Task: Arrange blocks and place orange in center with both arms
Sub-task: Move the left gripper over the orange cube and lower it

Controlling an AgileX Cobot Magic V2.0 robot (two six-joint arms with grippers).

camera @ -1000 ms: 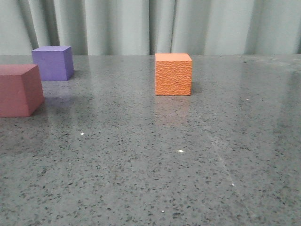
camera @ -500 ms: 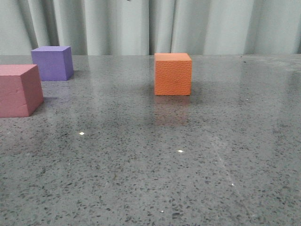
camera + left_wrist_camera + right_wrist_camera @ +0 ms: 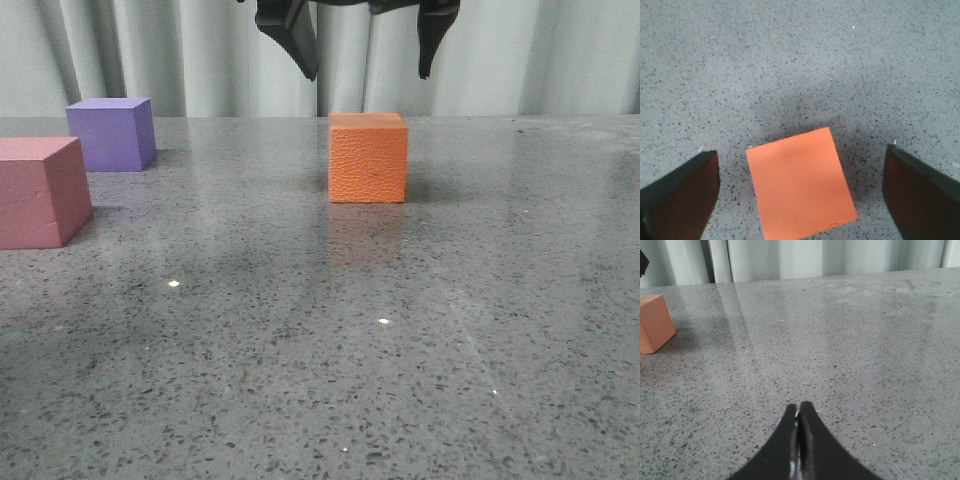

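Observation:
The orange cube [image 3: 368, 158] sits on the grey speckled table near the middle back. My left gripper [image 3: 366, 72] hangs open above it, its two pointed fingers spread wider than the cube. In the left wrist view the orange cube [image 3: 801, 184] lies between the fingers [image 3: 677, 197], touching neither. The pink-red cube [image 3: 38, 191] sits at the far left, and the purple cube [image 3: 112, 133] stands behind it. My right gripper [image 3: 799, 407] is shut and empty over bare table; the orange cube [image 3: 654, 323] shows far off to its side.
A pale pleated curtain [image 3: 200, 55] hangs behind the table's back edge. The table [image 3: 320, 360] has a glossy grey speckled top.
My left gripper has come down into the front view above the orange cube; it was out of view before. The cubes have not moved.

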